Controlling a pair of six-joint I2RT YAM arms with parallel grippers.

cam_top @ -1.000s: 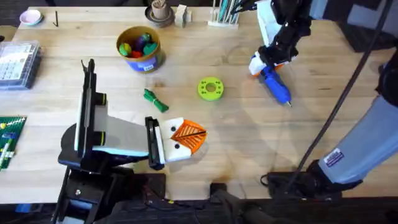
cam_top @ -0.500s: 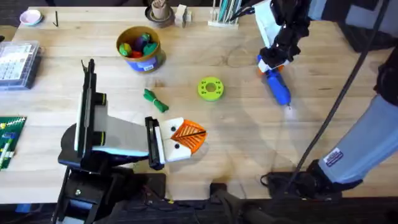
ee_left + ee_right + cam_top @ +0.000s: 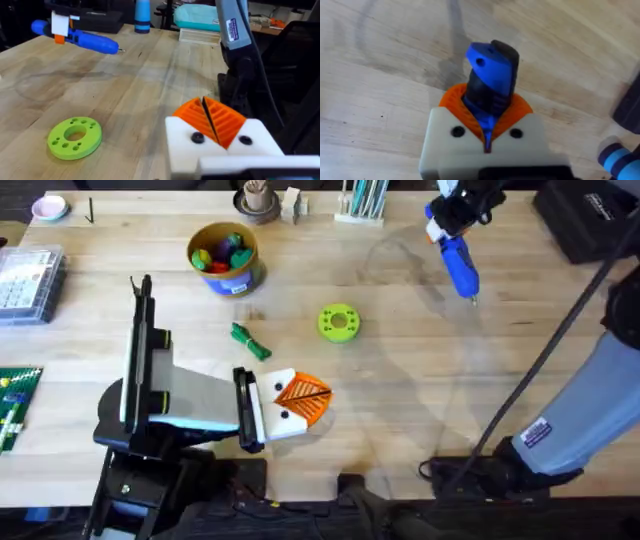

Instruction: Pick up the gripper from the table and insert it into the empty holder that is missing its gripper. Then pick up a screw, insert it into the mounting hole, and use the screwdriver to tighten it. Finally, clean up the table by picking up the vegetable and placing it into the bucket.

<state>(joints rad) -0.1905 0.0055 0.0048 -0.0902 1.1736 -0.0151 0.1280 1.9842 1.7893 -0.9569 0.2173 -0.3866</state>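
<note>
My right gripper is shut on the blue screwdriver near the table's far right and holds it above the wood, metal bit pointing toward the near side. The right wrist view has the screwdriver clamped between my orange pads. From the left wrist view the screwdriver hangs far off. My left gripper rests shut and empty at the near centre, its pads pressed together. The dark-green vegetable lies left of centre. The bucket stands behind it. The loose gripper, holder and screw are out of view.
A lime-green disc with holes lies mid-table, also near my left gripper. A brown cup, a tool rack and a pink dish line the far edge. A clear box and green board sit at left.
My right gripper has lifted the screwdriver and carried it toward the far edge. The left arm, vegetable and disc have not moved.
</note>
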